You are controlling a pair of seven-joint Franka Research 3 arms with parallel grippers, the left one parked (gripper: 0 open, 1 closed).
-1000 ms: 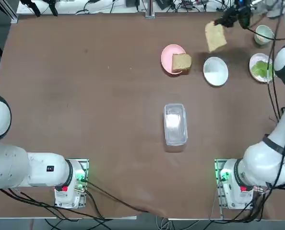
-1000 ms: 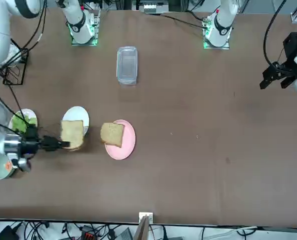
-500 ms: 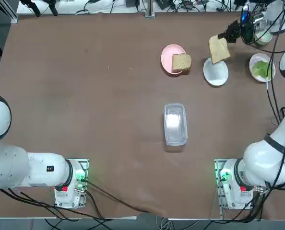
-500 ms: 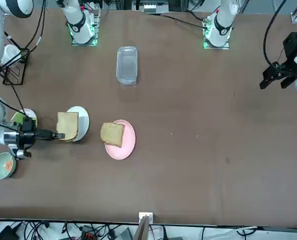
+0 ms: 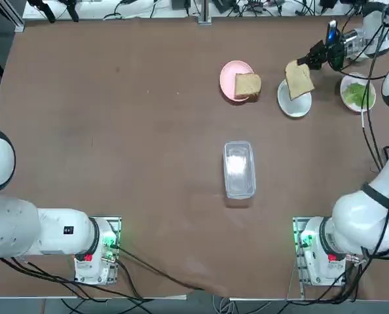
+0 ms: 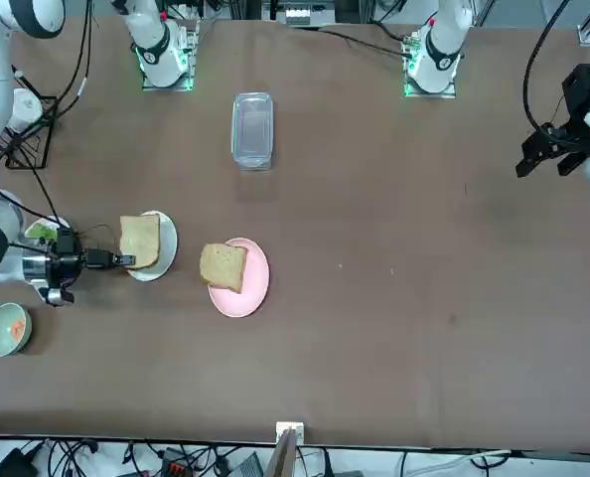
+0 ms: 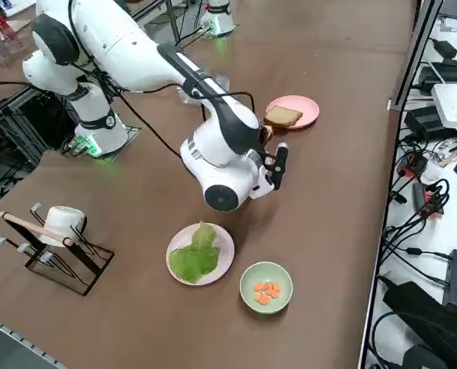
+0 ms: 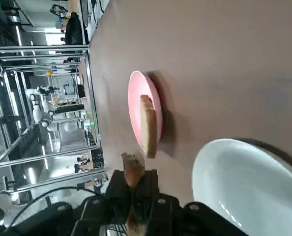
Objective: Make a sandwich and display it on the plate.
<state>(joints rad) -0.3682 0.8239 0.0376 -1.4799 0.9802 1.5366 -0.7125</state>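
Holding one slice of bread point(image 5: 299, 79) by its edge, the right gripper point(image 5: 310, 60) was clamped shut on the crust and reached out level over the far right part of the table. The slice stretched away from the fingertips and hung over the white plate point(image 5: 293, 103), covering the plate's nearer half as seen from overhead. In the wrist view the bread point(image 8: 132, 169) showed edge-on between the fingers, so it seemed to lie roughly flat, though whether it already touched the plate could not be told from any view.

The step in hand looked like setting this first slice down as the sandwich base. Doing it well would probably call for lowering the slice until its underside rested on the plate point(image 6: 164, 260), keeping it level so the free end did not droop or catch the rim, and only then letting go and drawing back along the line of the fingers rather than upward, lest the crust be dragged with them. Centring mattered too, since lettuce and a second slice have to stack on it.

The slice was squarish, with its slightly longer axis running crosswise to the fingers, the pinched crust toward the wrist and the free crust pointing away over the plate. Beyond that free end, a little further out, lay the second slice point(image 5: 247, 85) on the pink plate point(image 5: 231, 73). The lettuce point(image 5: 357, 95) sat on its own dish behind the gripper, beside the wrist.
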